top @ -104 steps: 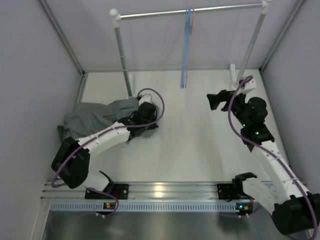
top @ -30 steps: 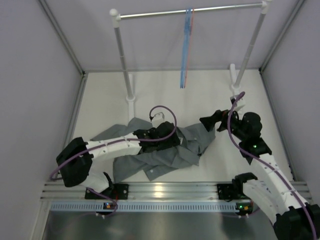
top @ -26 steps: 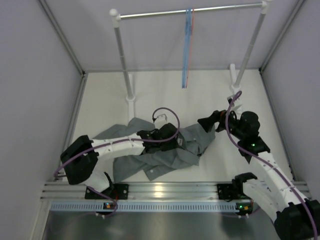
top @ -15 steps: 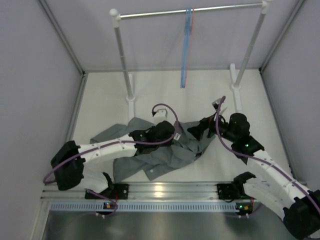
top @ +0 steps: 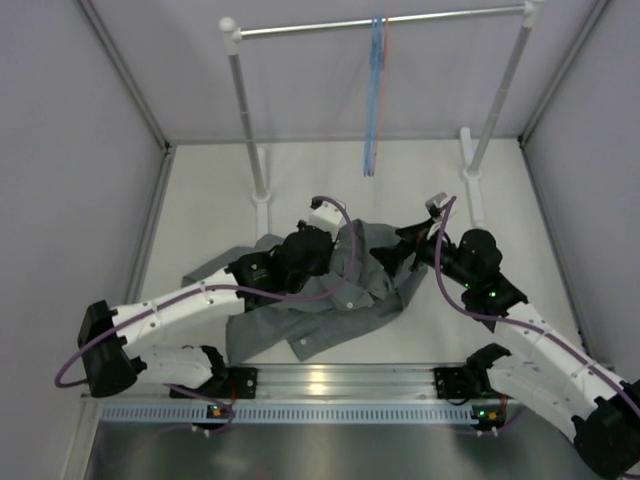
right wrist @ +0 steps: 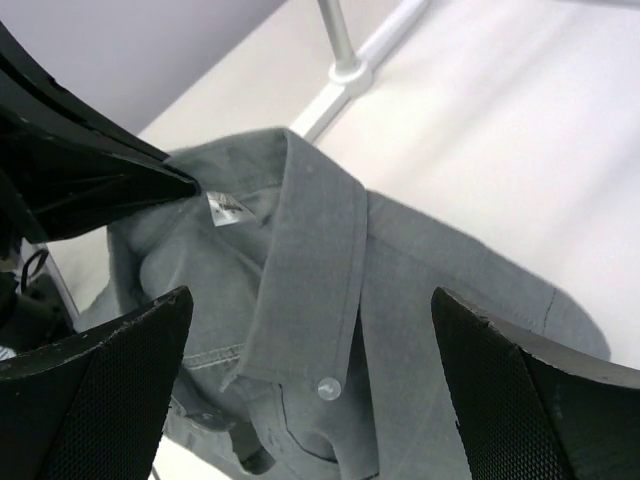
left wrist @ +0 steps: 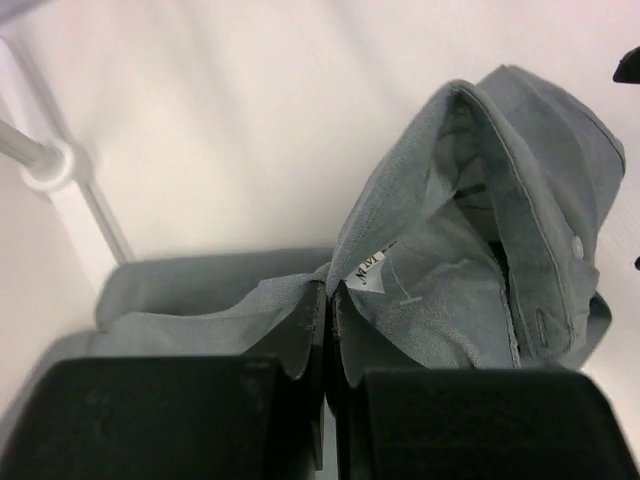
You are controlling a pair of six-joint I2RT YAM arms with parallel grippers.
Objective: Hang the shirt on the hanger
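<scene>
- Roughly at the middle of the bench [top: 330,170], nearer its near edge than its far edge, the shirt [top: 300,315] lies crumpled between the two arms
- One grey part of it spreads flat toward the bench's near-left corner; the collar end is bunched up toward the right
- The left gripper [top: 328,232] reaches in from the left, and its claw is pressed together on a fold of the shirt's cloth
- From the left wrist, the two dark fingers [left wrist: 300,335] meet with grey cloth caught between their tips, just beside the small white neck label [left wrist: 368,268]
- Past those tips the collar [left wrist: 520,190] stands up in a fold, with a small pale button [left wrist: 577,246] on its band
- The right gripper [top: 408,247] sits at the right end of the shirt, claw spread wide and holding nothing
- From the right wrist, the collar and the label lie in the wide gap between the two spread fingers [right wrist: 100,385]; whether either finger touches the cloth cannot be told
- The tip of the left gripper shows there too, as a dark wedge pointing at the label from the left
- The hanger [top: 384,55], a thin pink line seen edge-on, hangs from the rail [top: 440,15] over the bench's far edge, well apart from the shirt
- A light blue hanger [top: 372,110] hangs right against it on the same rail
- The rail rests on two white posts [top: 245,110] that stand near the far corners of the bench
</scene>
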